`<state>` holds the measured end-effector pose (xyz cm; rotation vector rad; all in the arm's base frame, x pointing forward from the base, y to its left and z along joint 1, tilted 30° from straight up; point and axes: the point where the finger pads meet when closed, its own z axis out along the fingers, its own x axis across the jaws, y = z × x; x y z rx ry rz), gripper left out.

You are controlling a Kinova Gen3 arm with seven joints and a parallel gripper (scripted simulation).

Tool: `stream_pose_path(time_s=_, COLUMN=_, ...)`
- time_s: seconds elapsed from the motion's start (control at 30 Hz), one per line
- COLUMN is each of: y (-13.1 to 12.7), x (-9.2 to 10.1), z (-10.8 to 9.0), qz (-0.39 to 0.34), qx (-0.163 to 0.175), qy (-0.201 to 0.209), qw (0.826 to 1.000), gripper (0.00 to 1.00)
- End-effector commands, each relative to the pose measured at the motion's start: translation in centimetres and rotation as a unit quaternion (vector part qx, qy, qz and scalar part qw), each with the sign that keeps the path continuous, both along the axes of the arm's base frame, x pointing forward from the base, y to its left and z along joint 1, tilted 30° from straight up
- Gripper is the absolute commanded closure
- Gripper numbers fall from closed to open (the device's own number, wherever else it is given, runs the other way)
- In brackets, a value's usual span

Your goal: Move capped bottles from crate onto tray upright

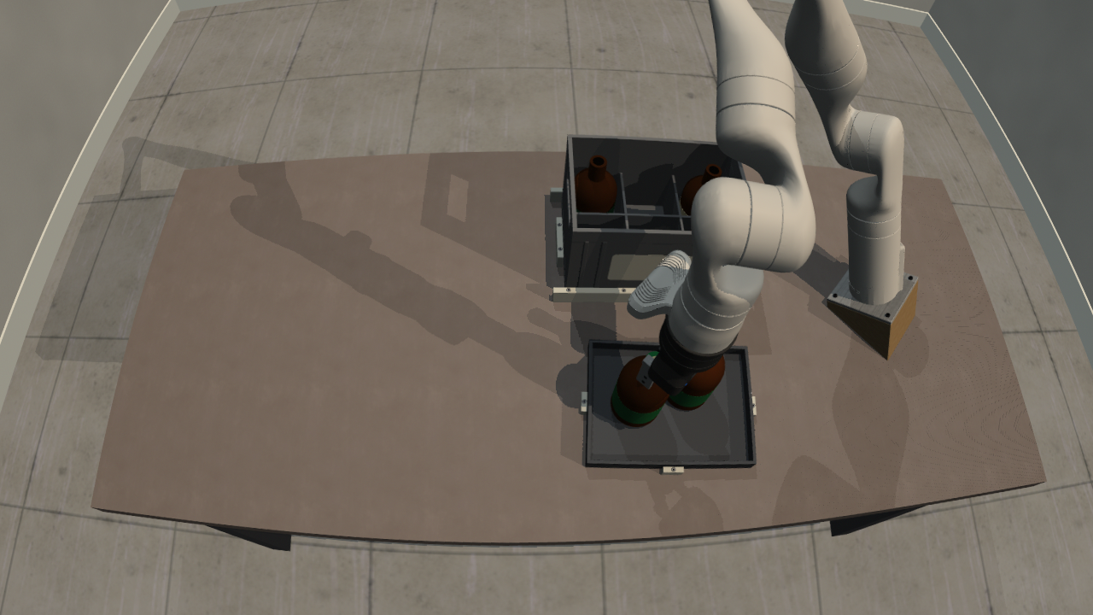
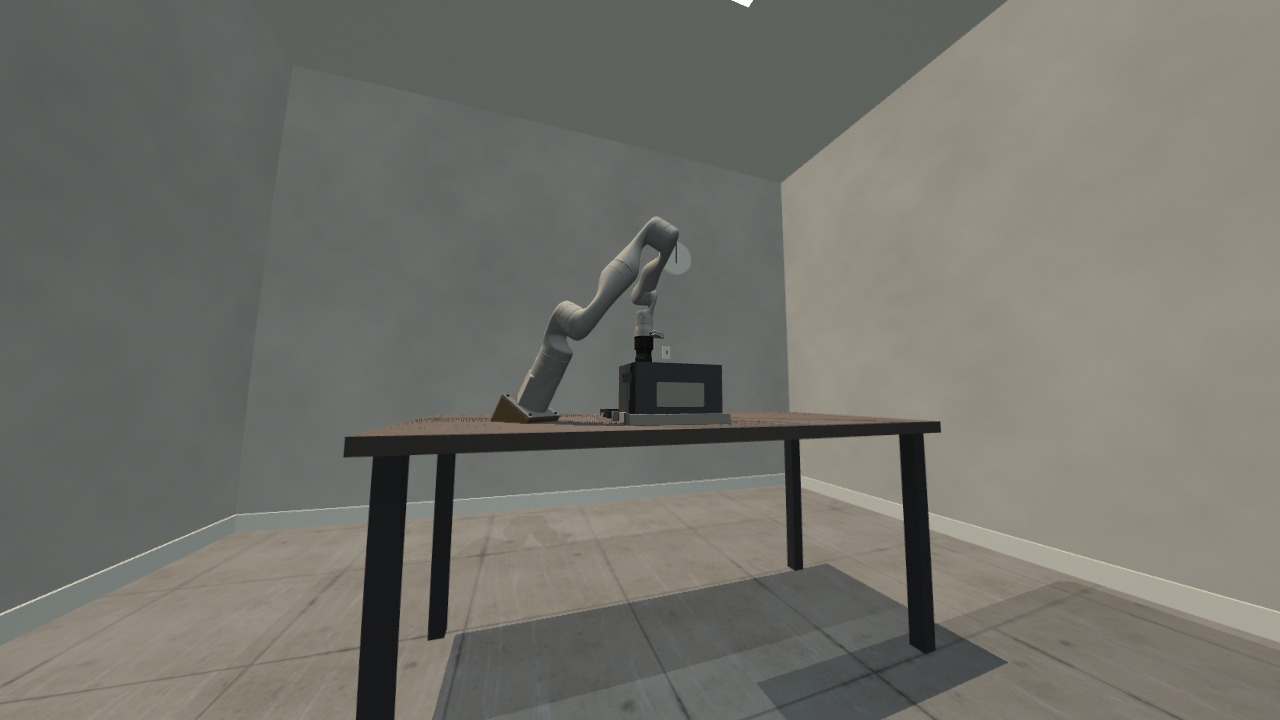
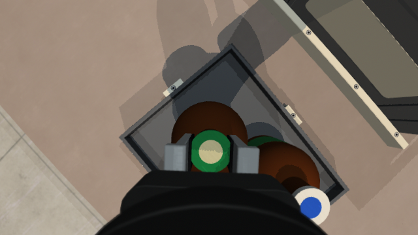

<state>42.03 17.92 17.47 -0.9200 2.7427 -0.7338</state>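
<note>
My gripper [image 3: 209, 147] is shut on the green cap of a brown capped bottle [image 3: 209, 128], which stands upright over the dark tray [image 1: 669, 405] near its back left part; I cannot tell if its base touches the tray floor. In the top view this bottle [image 1: 635, 395] shows with a green band under my wrist. A second brown bottle [image 1: 697, 386] with a green band stands upright in the tray right beside it, and also shows in the wrist view [image 3: 284, 164]. The dark crate [image 1: 638, 218] behind the tray holds two open brown bottles, one at the back left [image 1: 595, 185] and one at the back right [image 1: 701, 187], partly hidden by my arm.
The arm's base [image 1: 873, 301] stands on the table to the right of the crate. The exterior view shows the crate [image 2: 669, 386] from the side, with the tray hidden behind it.
</note>
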Motion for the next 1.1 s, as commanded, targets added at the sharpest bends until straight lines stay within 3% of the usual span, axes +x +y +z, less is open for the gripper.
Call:
stream_pose_path(time_s=0.0, y=0.02, x=0.00, z=-0.02, qz=0.000, qx=0.000, qy=0.000, qw=1.000, gripper=1.00)
stream_pose_path(time_s=0.6, y=-0.09, x=0.09, z=-0.26, qz=0.000, qx=0.000, qy=0.000, qw=1.000, gripper=1.00)
stream_pose_path(time_s=0.63, y=-0.08, x=0.09, z=-0.24, qz=0.000, qx=0.000, qy=0.000, qw=1.000, gripper=0.00)
stream_pose_path(time_s=1.07, y=-0.08, x=0.09, z=-0.24, qz=0.000, qx=0.000, qy=0.000, qw=1.000, gripper=0.00)
